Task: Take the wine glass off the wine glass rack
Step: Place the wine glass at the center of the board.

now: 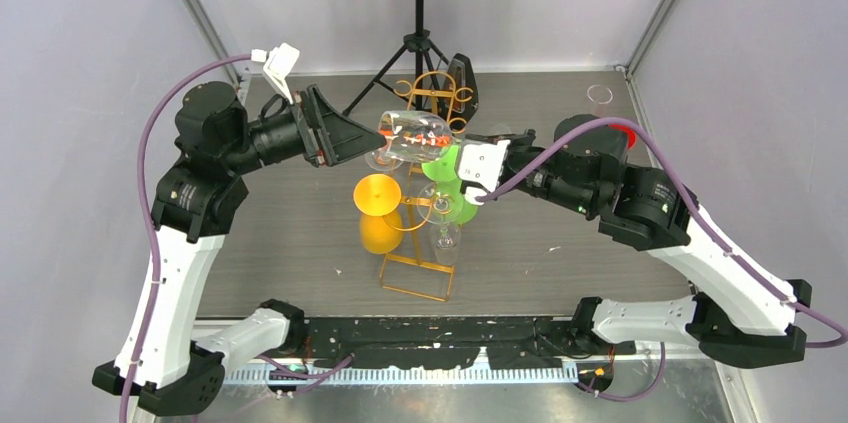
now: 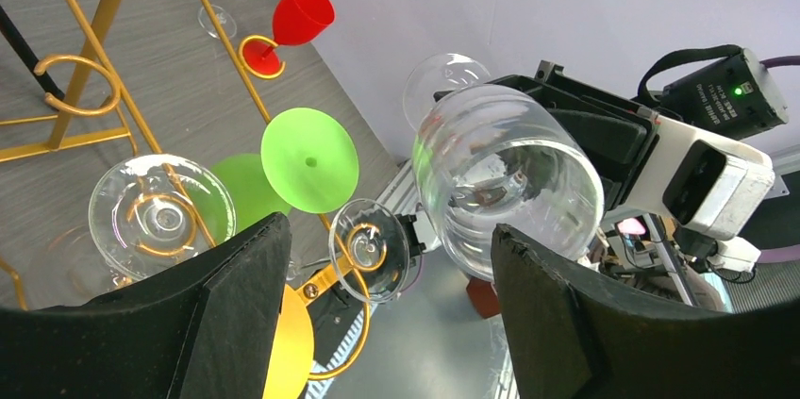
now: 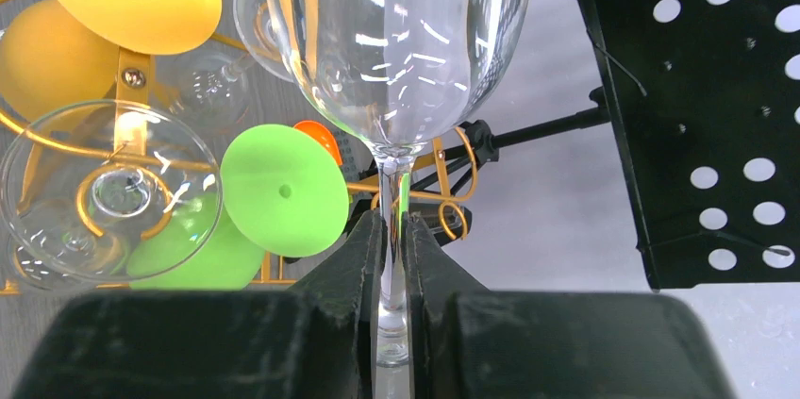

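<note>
**Wine glass** [image 1: 413, 131]: clear, long-stemmed.

**Location:** held in the air on its side over the top of the wine glass rack [image 2: 106, 17]. The bowl points toward the left arm and the stem toward the right. It looks free of the scroll hooks, though its foot is hidden.

**Holders:**
- The right pincer [image 3: 394, 257] is clamped on the stem just below the bowl.
- The left pincer [image 2: 387, 234] is apart, one finger in front of the bowl's open end and the other off to one side of it. Whether either finger touches the glass cannot be told.

**Hazards, as judged:**
- The thin stem is pinched between hard fingers, so a twist or a shove on the bowl from the left arm could snap it or make it slide.
- A hard or off-centre squeeze by the left fingers could crack the bowl or lever it out of line.
- The green glass [image 1: 442, 161], the yellow glass [image 1: 378, 195] and other clear glasses hang just below. A dip could strike them or tip the light rack.

**Arm pose:** both arms reach in from opposite sides with elbows raised and forearms roughly level. The wrists face each other across the rack, above the surface [image 1: 290, 243].
</note>
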`<move>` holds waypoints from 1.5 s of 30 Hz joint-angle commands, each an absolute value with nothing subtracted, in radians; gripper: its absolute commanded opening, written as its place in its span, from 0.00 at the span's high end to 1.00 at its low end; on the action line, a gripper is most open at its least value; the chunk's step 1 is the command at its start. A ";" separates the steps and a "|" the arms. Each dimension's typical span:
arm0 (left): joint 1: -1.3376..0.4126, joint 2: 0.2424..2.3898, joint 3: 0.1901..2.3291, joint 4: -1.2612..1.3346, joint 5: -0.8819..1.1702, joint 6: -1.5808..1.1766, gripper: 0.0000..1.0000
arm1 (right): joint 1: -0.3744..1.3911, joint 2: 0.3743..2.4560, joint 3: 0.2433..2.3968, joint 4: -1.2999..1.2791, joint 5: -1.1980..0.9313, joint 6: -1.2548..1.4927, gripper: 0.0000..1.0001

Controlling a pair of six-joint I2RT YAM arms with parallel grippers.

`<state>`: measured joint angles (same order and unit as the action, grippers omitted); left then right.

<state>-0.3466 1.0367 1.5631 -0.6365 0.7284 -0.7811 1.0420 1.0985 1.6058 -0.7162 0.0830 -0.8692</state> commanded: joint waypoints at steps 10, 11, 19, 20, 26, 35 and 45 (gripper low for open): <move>-0.342 1.029 1.565 -0.644 0.759 -0.764 0.27 | 1.156 1.159 1.710 -0.614 0.206 -0.948 0.94; -0.342 1.028 1.566 -0.647 0.759 -0.763 0.28 | 1.165 1.168 1.716 -0.614 0.210 -0.956 0.94; -0.342 1.026 1.570 -0.670 0.775 -0.746 0.59 | 1.189 1.195 1.721 -0.589 0.269 -0.985 0.94; -0.342 1.027 1.570 -0.670 0.775 -0.744 0.63 | 1.190 1.197 1.720 -0.584 0.273 -0.986 0.94; -0.342 1.026 1.573 -0.673 0.785 -0.739 0.75 | 1.192 1.203 1.718 -0.568 0.297 -0.992 0.94; -0.342 1.034 1.589 -0.667 0.800 -0.732 1.00 | 1.195 1.203 1.704 -0.534 0.326 -0.998 0.94; -0.342 1.051 1.653 -0.652 0.742 -0.732 1.00 | 1.197 1.161 1.646 -0.478 0.334 -1.022 0.60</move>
<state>-0.3420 1.0538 1.5959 -0.6853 0.7399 -0.7464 1.1923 1.2083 1.6592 -0.6132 0.3050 -1.0119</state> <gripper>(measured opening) 0.050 0.301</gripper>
